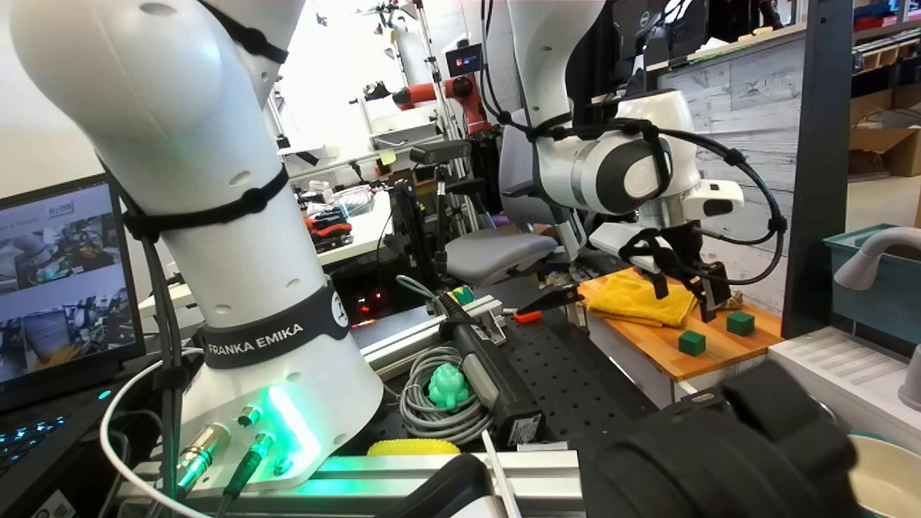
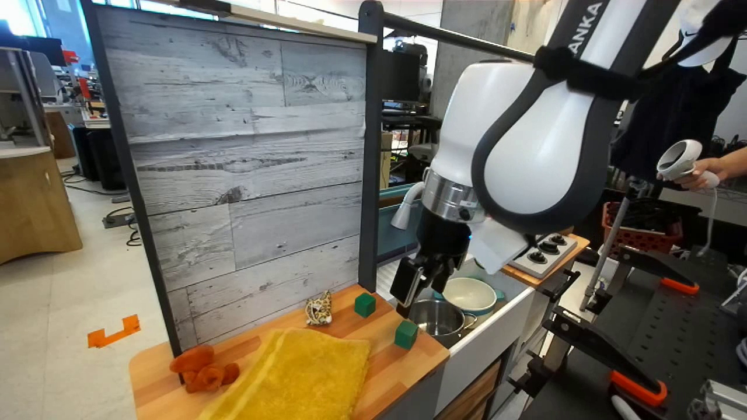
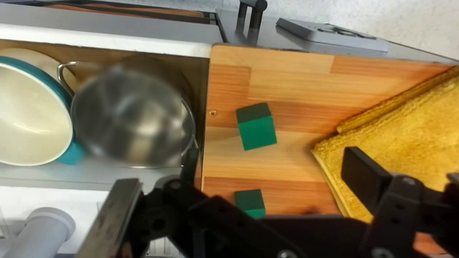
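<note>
Your gripper (image 3: 241,172) hangs empty, jaws wide apart; one green block (image 3: 257,130) and another green block (image 3: 250,202) sit near the yellow towel (image 3: 412,139). Align to a block's sides, clear of the towel.

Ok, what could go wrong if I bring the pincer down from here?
With the pincer wide open, reaching for one green cube might bump the other cube close by.
Both sit near the edge of the wooden counter, so a nudge could perhaps send one down toward the metal pot.
In the wrist view one finger overlaps the yellow towel, so lowering straight down there may press on or snag it.
</note>
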`<act>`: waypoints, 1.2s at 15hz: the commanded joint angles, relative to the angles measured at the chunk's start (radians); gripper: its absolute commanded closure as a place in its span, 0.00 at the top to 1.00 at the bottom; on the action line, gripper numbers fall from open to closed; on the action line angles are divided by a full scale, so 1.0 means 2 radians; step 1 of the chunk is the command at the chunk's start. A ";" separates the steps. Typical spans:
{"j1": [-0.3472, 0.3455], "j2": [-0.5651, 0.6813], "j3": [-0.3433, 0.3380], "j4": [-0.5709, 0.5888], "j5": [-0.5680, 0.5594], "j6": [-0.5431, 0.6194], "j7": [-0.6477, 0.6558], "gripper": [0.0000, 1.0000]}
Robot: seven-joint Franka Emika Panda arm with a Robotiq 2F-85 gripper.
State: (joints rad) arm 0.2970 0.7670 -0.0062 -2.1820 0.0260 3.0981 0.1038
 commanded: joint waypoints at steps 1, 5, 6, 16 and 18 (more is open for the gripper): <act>0.073 0.079 -0.059 0.080 0.006 -0.017 0.050 1.00; 0.096 0.140 -0.074 0.133 0.007 -0.034 0.078 0.98; 0.095 0.150 -0.073 0.143 0.005 -0.035 0.079 0.74; 0.077 0.124 -0.073 0.120 -0.003 -0.027 0.065 0.17; 0.063 0.110 -0.071 0.101 -0.006 -0.019 0.055 0.16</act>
State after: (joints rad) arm 0.4709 1.0369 -0.1652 -1.9430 0.0261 3.0376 0.2517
